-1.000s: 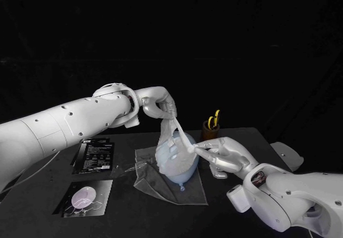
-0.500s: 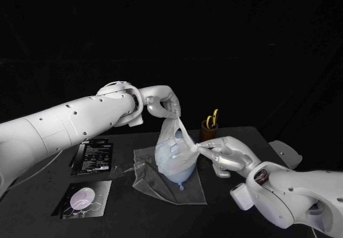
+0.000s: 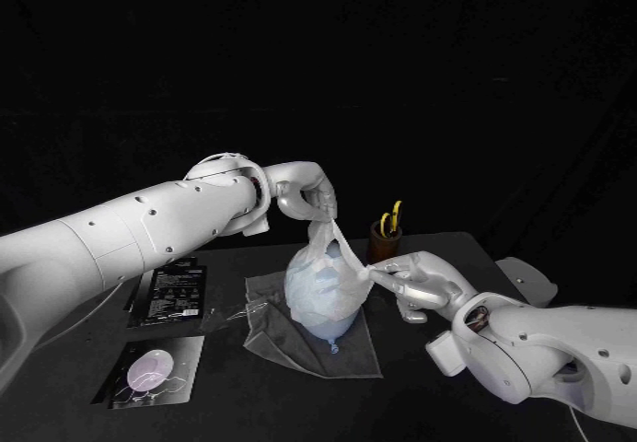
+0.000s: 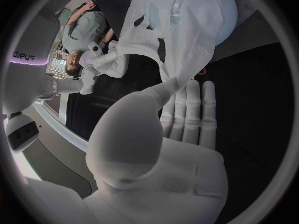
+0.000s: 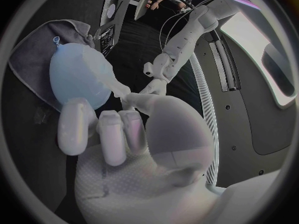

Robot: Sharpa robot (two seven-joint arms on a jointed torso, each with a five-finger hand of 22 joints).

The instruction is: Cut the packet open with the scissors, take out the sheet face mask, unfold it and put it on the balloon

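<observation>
The left hand [image 3: 303, 196] pinches the top of the thin white sheet face mask [image 3: 335, 242], which drapes down over the pale blue balloon [image 3: 325, 320]. The balloon lies on a grey cloth [image 3: 283, 345] on the black table [image 3: 445, 253]. The right hand [image 3: 418, 281] pinches the mask's side edge.

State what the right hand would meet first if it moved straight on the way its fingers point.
Most likely the balloon, just ahead and partly draped in the sheet face mask that the right hand pinches; depth is hard to judge.
</observation>
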